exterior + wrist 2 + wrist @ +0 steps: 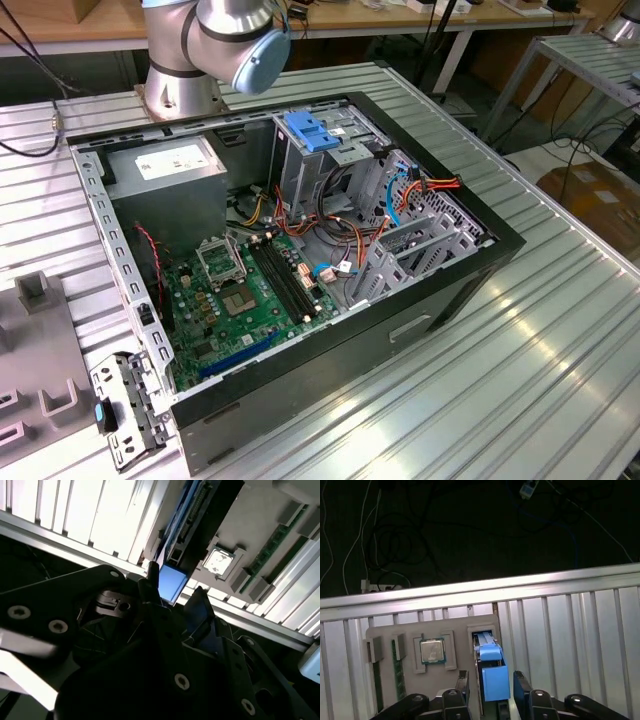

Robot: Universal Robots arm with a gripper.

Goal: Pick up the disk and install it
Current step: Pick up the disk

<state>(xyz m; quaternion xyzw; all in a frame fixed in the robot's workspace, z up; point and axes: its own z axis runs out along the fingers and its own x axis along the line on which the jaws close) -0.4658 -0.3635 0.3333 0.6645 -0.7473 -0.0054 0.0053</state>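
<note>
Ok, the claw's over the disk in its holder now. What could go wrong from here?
The claw straddles only the blue plastic end of the disk; a grip there might slip or twist.
The disk stands in a narrow slot of the grey holder; a tilted pull could jam it and jostle the processor chip beside it.
In the exterior view, loose cables crowd the drive cage and could snag the disk.

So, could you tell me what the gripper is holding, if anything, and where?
Nothing yet, it seems: the open gripper straddles the blue plastic end of the rectangular disk standing in the grey tray, gaps both sides.
</note>
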